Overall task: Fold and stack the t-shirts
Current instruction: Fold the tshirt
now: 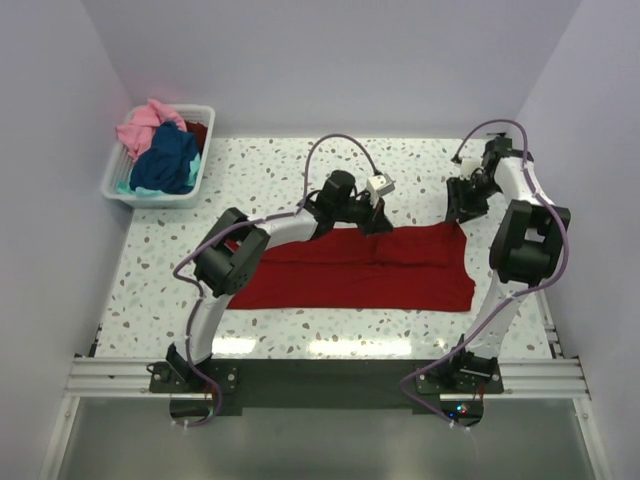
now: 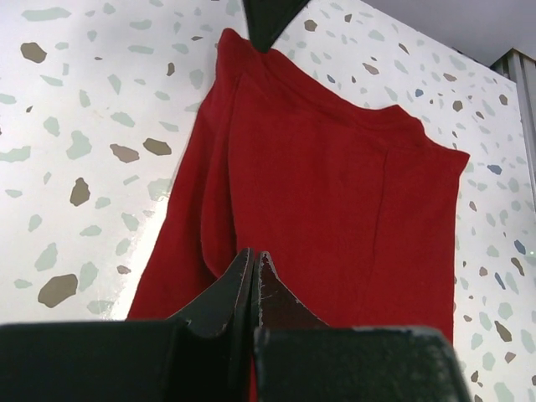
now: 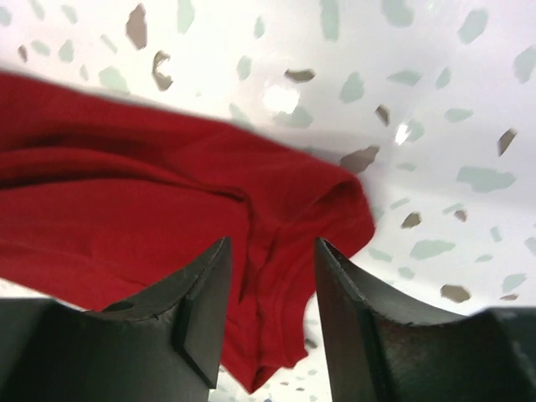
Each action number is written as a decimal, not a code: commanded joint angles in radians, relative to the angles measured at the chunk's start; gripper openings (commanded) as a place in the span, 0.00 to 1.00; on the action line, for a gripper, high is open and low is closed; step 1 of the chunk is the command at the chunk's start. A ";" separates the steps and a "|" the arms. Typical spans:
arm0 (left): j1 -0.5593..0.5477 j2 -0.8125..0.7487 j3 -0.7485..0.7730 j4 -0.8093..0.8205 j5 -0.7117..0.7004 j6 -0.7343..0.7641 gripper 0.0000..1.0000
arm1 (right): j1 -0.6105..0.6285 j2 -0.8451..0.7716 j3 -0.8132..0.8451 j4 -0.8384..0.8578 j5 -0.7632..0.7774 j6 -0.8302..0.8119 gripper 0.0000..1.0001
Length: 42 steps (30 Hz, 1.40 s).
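A large deep red t-shirt (image 1: 360,275) lies flat on the table as a long folded strip. My left gripper (image 1: 376,224) is at the middle of its far edge. In the left wrist view its jaws (image 2: 254,255) are pressed together with a sliver of red cloth (image 2: 335,184) between them. My right gripper (image 1: 460,215) is at the shirt's far right corner. It is open in the right wrist view (image 3: 271,244), and the bunched red corner (image 3: 276,218) lies between its fingers. Pink (image 1: 140,128), navy blue (image 1: 168,158) and teal (image 1: 123,186) t-shirts are piled in the basket.
The white slatted basket (image 1: 150,198) stands at the table's far left corner, against the left wall. Walls close in the table on the left, back and right. The speckled tabletop (image 1: 160,290) shows around the red shirt. A black fingertip (image 2: 268,21) shows at the shirt's far corner in the left wrist view.
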 commanded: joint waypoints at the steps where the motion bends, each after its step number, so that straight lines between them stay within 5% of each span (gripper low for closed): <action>1: -0.007 -0.048 -0.025 0.053 0.048 0.046 0.00 | 0.001 0.035 0.073 0.037 0.014 0.047 0.50; 8: -0.037 -0.071 -0.055 0.036 0.045 0.088 0.00 | 0.001 0.022 0.079 -0.039 -0.095 -0.011 0.47; 13: -0.035 -0.056 -0.039 0.036 0.019 0.062 0.00 | 0.010 -0.004 0.054 -0.049 -0.141 -0.038 0.24; 18: -0.034 -0.046 -0.024 0.024 0.018 0.060 0.00 | 0.032 0.024 0.050 -0.058 -0.123 -0.051 0.25; 25: -0.024 -0.036 0.001 0.010 0.019 0.060 0.00 | 0.032 0.136 0.082 -0.050 -0.097 -0.060 0.47; 42: -0.009 -0.023 0.016 -0.002 0.021 0.060 0.00 | 0.032 0.119 0.105 -0.125 -0.179 -0.106 0.37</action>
